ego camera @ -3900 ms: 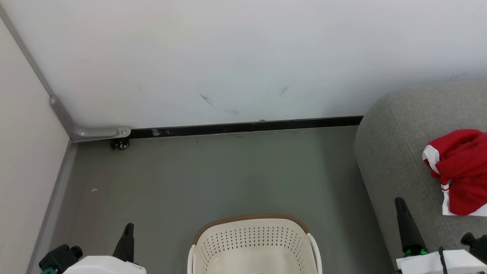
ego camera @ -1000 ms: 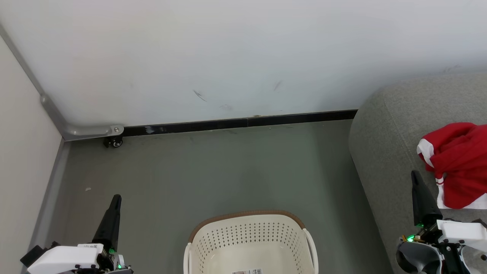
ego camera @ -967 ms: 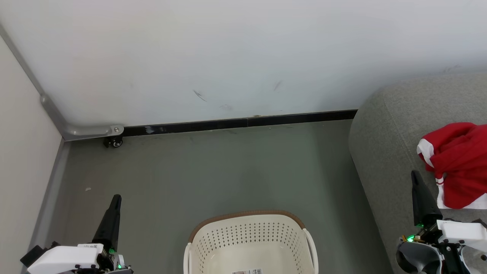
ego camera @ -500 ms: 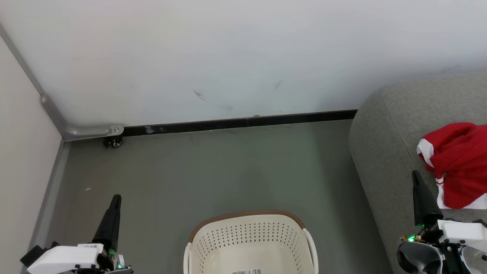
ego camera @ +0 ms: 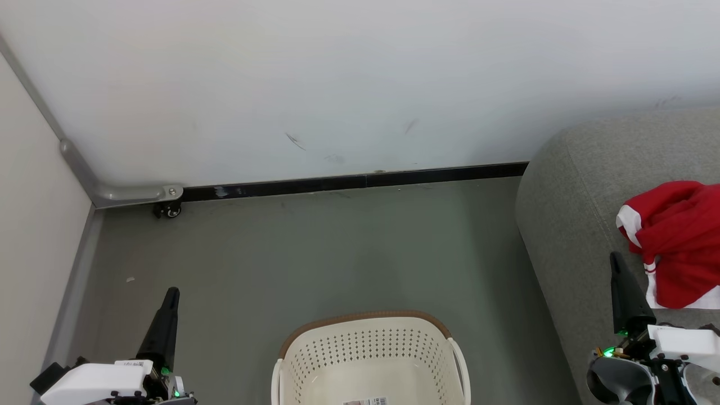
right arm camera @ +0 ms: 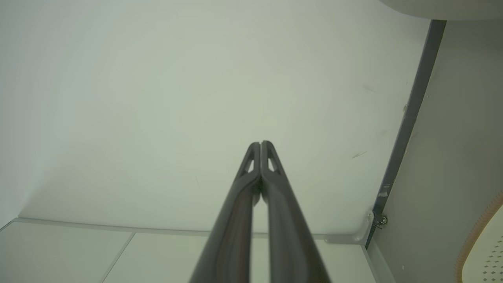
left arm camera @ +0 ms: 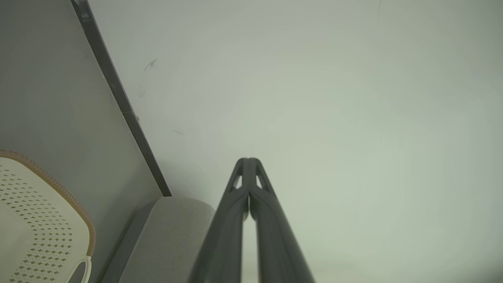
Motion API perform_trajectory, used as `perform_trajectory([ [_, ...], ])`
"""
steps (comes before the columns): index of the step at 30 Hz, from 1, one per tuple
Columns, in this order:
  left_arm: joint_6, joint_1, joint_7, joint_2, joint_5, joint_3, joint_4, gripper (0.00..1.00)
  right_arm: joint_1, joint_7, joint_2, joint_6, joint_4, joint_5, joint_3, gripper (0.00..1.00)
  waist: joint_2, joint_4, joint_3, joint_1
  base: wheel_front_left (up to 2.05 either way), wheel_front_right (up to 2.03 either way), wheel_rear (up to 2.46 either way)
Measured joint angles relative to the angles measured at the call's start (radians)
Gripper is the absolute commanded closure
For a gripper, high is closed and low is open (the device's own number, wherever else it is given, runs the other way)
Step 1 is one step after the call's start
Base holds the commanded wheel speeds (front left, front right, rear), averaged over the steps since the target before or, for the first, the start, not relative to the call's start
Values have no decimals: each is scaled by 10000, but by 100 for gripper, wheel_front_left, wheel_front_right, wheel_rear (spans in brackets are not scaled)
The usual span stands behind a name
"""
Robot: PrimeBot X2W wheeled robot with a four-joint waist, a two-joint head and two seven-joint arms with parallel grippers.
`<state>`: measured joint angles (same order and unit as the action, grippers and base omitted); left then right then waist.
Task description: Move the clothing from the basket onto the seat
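1. The clothing (ego camera: 678,244) lies as a crumpled red heap on the seat (ego camera: 568,225). It is just to the right of the right pincer (ego camera: 615,259) and reaches a little beyond its tip. In the head view the two look apart.
2. The part of the heap that shows is longer along the line of that pincer's fingers than across it. A white-trimmed corner is turned toward the pincer, and the heap's far side is cut off by the picture's edge.
3. The basket (ego camera: 371,360) stands on the floor (ego camera: 315,253) between the two pincers, right of the left pincer (ego camera: 171,292) and well apart from both. Its near end is cut off, so I cannot tell its long axis.
4. Both pincers are closed on nothing, with the fingers pressed together at the tips.
5. Both point away from the robot toward the wall (ego camera: 337,84). The left is over the floor and leans slightly right. The right is over the seat's edge and leans slightly left.
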<state>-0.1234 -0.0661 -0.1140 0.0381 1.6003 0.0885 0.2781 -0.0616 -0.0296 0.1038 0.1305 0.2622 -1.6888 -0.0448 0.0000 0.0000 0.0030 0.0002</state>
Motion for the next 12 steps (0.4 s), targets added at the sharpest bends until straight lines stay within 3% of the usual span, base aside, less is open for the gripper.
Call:
perform_trajectory([
  [12,0,0,0,-2,6,-4,-2,100,0,-58,-6,0,2,10,-17,100,1,0,0,0,0,0,0],
])
